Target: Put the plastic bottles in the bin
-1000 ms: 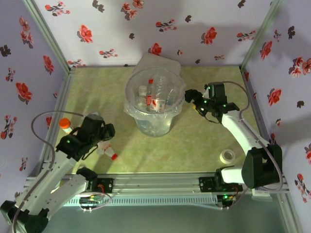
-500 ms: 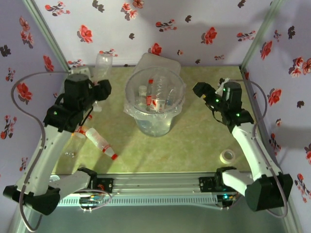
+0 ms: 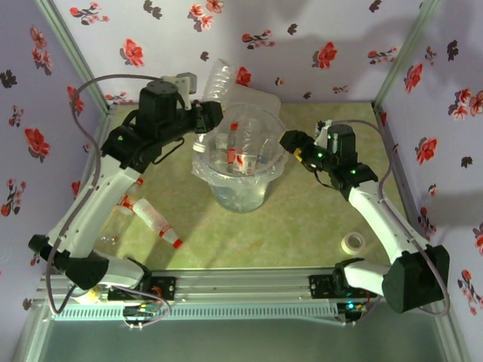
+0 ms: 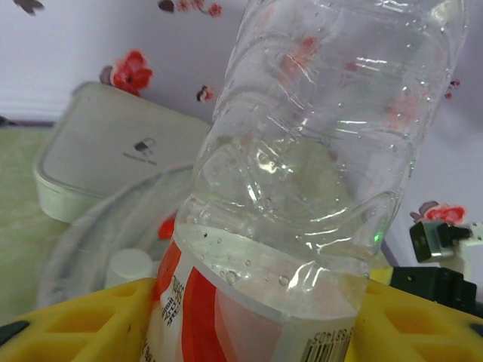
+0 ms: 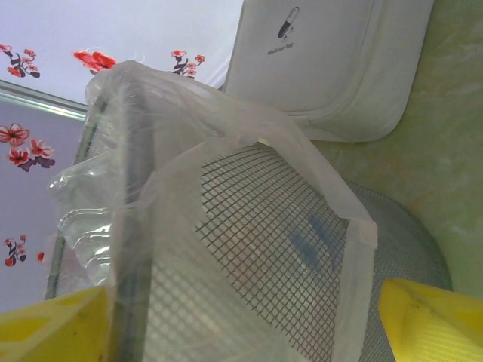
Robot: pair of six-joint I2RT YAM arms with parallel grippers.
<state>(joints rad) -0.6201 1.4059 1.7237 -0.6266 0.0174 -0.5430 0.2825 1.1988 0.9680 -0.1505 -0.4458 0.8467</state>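
Observation:
My left gripper (image 3: 202, 119) (image 4: 253, 332) is shut on a clear plastic bottle (image 3: 216, 78) (image 4: 317, 151) with a red-and-white label, held tilted up above the bin's far left rim. The bin (image 3: 207, 162) (image 4: 90, 234) (image 5: 256, 249) stands mid-table, lined with a clear bag, and holds several bottles (image 3: 235, 147). A bottle with a red cap (image 3: 157, 221) lies on the table at the near left. My right gripper (image 3: 289, 142) (image 5: 241, 324) is open at the bin's right rim, its yellow fingers wide apart with the bag and wall between them.
A white box (image 3: 253, 96) (image 4: 106, 151) (image 5: 339, 68) lies behind the bin. A clear container (image 3: 113, 226) rests at the left edge beside the red-capped bottle. A white tape roll (image 3: 352, 243) sits at the near right. Flowered walls close in three sides.
My left arm has swung up from the table's left side and carried the bottle to the bin's left rim. My right gripper drew away, then came back to the bin's right rim.

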